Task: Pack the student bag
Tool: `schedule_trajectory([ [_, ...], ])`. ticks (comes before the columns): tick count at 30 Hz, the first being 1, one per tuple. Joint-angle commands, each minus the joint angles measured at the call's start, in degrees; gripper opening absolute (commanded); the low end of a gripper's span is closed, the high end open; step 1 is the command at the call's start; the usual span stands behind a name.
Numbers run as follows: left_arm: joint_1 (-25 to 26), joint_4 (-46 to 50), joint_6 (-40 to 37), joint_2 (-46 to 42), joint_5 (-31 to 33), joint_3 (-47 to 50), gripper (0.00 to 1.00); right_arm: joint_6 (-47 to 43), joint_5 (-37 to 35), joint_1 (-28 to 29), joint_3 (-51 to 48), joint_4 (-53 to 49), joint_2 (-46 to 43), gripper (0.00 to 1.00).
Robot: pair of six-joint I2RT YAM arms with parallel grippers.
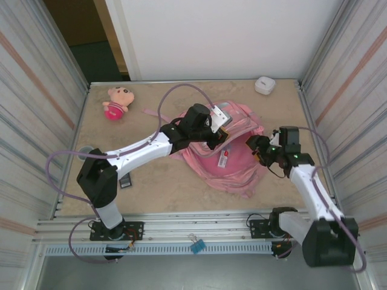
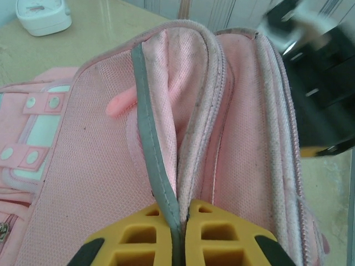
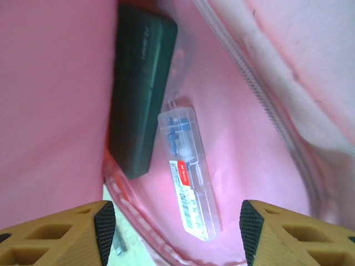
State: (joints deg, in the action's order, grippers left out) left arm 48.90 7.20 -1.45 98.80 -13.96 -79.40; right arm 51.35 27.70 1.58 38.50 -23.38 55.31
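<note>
The student bag [image 1: 237,172], a large pink backpack, lies in the middle of the table with its main compartment gaping. My left gripper [image 1: 219,136] is shut on the bag's grey trim strip [image 2: 150,133] at the rim of the opening and holds that edge up [image 2: 180,215]. Inside the bag [image 3: 260,166] lie a clear plastic case with a red label [image 3: 188,172] and a dark flat case [image 3: 141,88]. My right gripper [image 3: 177,221] hangs open just above the clear case [image 1: 223,158], at the bag's right side [image 1: 257,148], with nothing between its fingers.
A small pink plush doll [image 1: 116,103] lies at the far left. A white box [image 1: 265,84] sits at the far right corner. A small dark item [image 1: 126,180] lies by the left arm's base. Metal walls close in both sides.
</note>
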Motion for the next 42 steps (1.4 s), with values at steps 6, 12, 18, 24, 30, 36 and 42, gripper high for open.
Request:
schedule_trajectory([
  [6,2.12,-3.84,-0.85,-1.73,3.05,6.11,0.13,-13.66,-6.38,-7.18,8.07,-19.85,-9.89,0.62],
  [12,4.15,-6.35,3.42,3.02,1.98,11.00,0.48,-15.58,-6.97,-4.89,11.94,-18.31,-7.41,0.59],
  [18,3.92,-7.15,9.56,1.41,1.58,12.87,0.71,-17.96,-14.08,6.45,13.66,-14.54,-3.56,0.59],
  [24,0.25,-0.44,17.53,-8.15,4.11,14.93,0.84,-25.06,-19.61,16.72,17.22,-11.04,1.04,0.59],
  [30,-7.10,13.74,32.14,-20.46,9.45,19.88,0.94,-27.94,-20.80,24.51,20.01,-5.99,10.42,0.59],
  [36,-23.74,26.82,47.51,-30.24,4.99,29.72,0.99,-28.75,-19.36,30.41,24.52,-2.31,20.91,0.60],
  [42,-36.34,33.42,47.29,-39.64,5.75,37.27,0.99,-30.52,-19.71,35.40,29.29,-3.18,28.44,0.61],
])
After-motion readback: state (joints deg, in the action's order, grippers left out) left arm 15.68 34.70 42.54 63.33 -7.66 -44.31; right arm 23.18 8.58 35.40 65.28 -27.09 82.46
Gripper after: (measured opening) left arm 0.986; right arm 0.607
